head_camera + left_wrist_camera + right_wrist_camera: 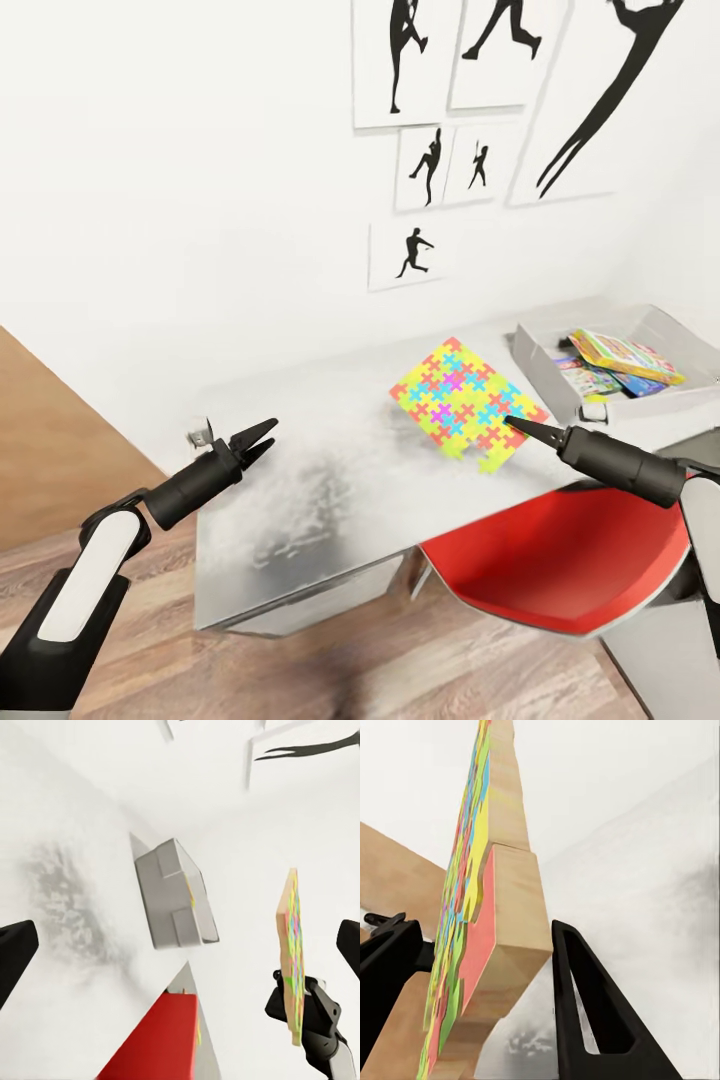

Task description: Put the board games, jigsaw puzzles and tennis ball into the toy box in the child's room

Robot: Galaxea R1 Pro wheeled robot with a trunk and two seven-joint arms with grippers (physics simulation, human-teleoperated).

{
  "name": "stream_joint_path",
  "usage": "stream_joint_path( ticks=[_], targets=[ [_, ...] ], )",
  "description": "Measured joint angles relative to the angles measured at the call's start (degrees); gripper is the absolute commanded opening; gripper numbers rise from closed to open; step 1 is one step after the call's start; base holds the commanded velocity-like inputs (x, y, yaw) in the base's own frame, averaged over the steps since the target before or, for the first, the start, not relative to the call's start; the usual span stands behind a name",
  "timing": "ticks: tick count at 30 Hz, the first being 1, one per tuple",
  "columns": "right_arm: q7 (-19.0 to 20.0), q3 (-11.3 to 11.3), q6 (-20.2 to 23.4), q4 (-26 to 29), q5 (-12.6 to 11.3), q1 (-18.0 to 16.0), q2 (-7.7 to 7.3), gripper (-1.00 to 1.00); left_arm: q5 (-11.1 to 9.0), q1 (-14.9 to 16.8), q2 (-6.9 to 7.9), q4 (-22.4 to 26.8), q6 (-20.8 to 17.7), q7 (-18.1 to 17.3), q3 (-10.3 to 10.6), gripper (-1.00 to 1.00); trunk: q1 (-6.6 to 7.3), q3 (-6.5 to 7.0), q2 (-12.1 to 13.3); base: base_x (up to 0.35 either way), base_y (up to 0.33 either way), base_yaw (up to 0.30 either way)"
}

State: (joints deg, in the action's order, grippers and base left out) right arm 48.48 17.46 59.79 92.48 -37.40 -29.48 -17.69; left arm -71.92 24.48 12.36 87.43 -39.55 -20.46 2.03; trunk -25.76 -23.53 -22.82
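Observation:
A jigsaw puzzle (465, 400) in yellow, pink, green and blue hangs tilted above the light grey table (330, 470), with my right gripper (520, 428) shut on its near edge. In the right wrist view the puzzle's wooden edge (502, 915) sits between both black fingers (585, 997). The left wrist view shows the same puzzle (292, 952) edge-on. The toy box (530, 350) stands at the table's far right and holds a yellow board game (625, 355) over a blue one (600, 380). My left gripper (258, 440) hovers open over the table's left part, holding nothing.
A red chair (570, 560) is tucked under the table's front, just below my right arm. Black silhouette pictures (415, 250) hang on the white wall behind. A small grey bracket (203, 433) sits on my left arm's wrist. Wood floor lies to the left.

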Motion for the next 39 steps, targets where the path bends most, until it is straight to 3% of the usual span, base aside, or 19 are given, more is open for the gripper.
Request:
stream_joint_path(
  ticks=[16,39],
  targets=[
    [0.3,1.2,0.0,0.1,0.0,0.0,-0.41,-1.0,0.1,0.0,-0.08,-0.1,0.0,0.5,0.1,1.0,0.01,1.49,0.0,-0.028,-0.263,-0.05],
    [0.4,1.1,0.0,0.1,-0.1,0.0,-0.33,-1.0,0.1,0.0,-0.03,-0.1,0.0,0.4,-0.1,1.0,0.02,3.62,0.0,0.026,-0.061,-0.054]
  ],
)
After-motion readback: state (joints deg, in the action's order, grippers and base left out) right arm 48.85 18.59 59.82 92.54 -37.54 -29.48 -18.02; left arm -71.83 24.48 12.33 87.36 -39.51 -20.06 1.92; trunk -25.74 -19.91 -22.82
